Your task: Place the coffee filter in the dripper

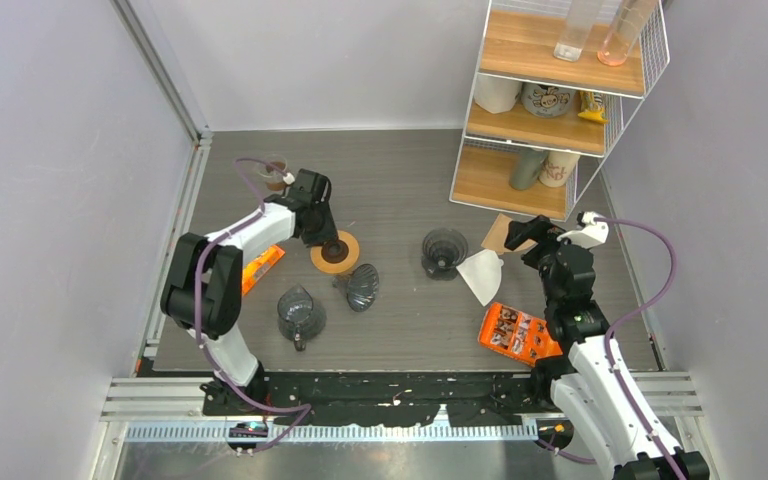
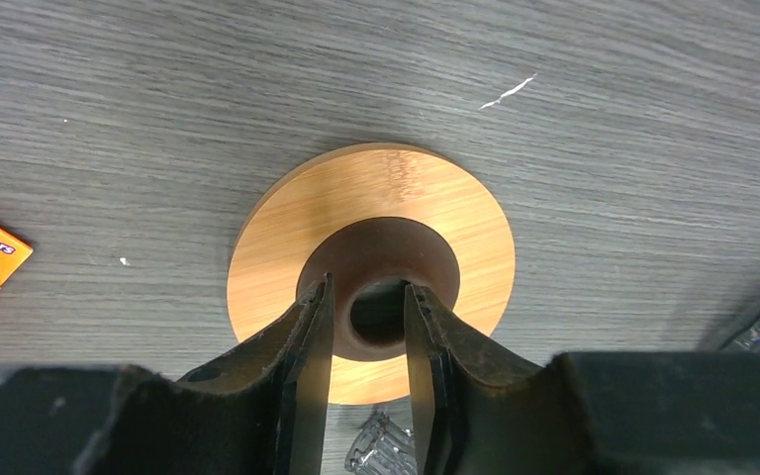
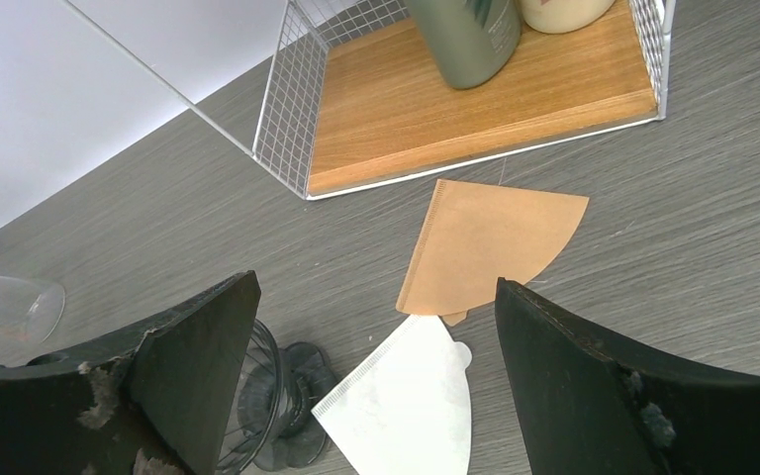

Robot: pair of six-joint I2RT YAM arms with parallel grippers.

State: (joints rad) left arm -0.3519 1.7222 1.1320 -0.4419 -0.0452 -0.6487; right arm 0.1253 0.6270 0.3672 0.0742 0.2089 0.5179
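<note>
Filter, flat white paper cone

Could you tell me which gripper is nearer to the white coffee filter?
Right. The right gripper hovers open to the right of the white coffee filter; the left gripper is far off to its left, down at the wooden disc.

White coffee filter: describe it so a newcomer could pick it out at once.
Find the wire shelf unit at the far right of the table. In front of its bottom shelf lie two fan-shaped papers. The white coffee filter lies nearer the arms; the brown filter sits behind it.
</note>
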